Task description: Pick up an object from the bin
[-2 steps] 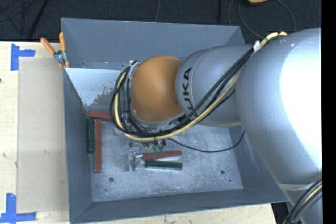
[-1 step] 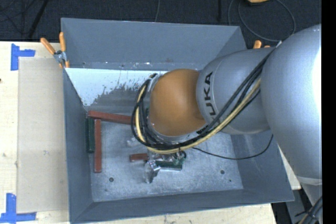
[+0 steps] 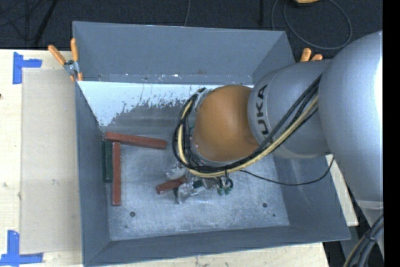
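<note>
Grey metal makes up the bin (image 3: 187,59), and we look down into it from above and a little to one side. The arm comes in from the right of the view. Its rounded orange cover (image 3: 222,125), looped with black and yellow cables (image 3: 183,146), hangs directly above the gripper (image 3: 195,187). The gripper is low, close to the bin floor.

We cannot tell whether the gripper is wide or narrow (the cover and cables hide much of it). A short reddish-brown stick (image 3: 169,186) lies flat on the floor just beside the gripper, on its left in the view. Its near end reaches the gripper's tip. We cannot tell whether it is gripped.

Well apart from the gripper, further left, lie three more pieces:
- A long brown stick (image 3: 136,141) lies up and to the left.
- A second brown stick (image 3: 116,173) runs down from its left end.
- A dark green stick (image 3: 107,162) lies alongside the second brown stick.
</note>
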### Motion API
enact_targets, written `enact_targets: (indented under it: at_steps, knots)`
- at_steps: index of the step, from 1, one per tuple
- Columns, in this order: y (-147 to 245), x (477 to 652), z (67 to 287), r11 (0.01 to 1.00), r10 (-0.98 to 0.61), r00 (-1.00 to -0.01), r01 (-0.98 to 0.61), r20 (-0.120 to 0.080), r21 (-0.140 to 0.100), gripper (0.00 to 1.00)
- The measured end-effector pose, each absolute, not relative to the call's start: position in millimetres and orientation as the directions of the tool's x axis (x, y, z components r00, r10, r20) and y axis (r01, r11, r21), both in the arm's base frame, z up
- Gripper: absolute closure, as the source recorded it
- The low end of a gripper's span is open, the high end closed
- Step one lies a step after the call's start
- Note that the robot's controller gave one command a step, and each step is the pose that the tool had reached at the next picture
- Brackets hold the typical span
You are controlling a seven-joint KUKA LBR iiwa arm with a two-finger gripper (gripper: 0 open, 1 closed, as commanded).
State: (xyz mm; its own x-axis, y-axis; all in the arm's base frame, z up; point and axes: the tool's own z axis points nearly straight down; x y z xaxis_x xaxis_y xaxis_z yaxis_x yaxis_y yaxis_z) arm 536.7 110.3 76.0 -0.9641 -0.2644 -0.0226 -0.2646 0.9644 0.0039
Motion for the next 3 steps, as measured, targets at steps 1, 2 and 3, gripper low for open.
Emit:
enact_targets:
  at_steps: [1, 2, 3]
  knots:
    - [110.3, 536.8, 76.0, 0.965, -0.263, -0.965, -0.263, -0.023, 0.004, 1.00]
    - [110.3, 536.8, 76.1, 0.965, -0.262, -0.965, -0.263, -0.023, 0.004, 1.00]
    - [88.9, 555.6, 239.1, 0.965, -0.262, -0.965, -0.262, -0.006, 0.000, 1.00]
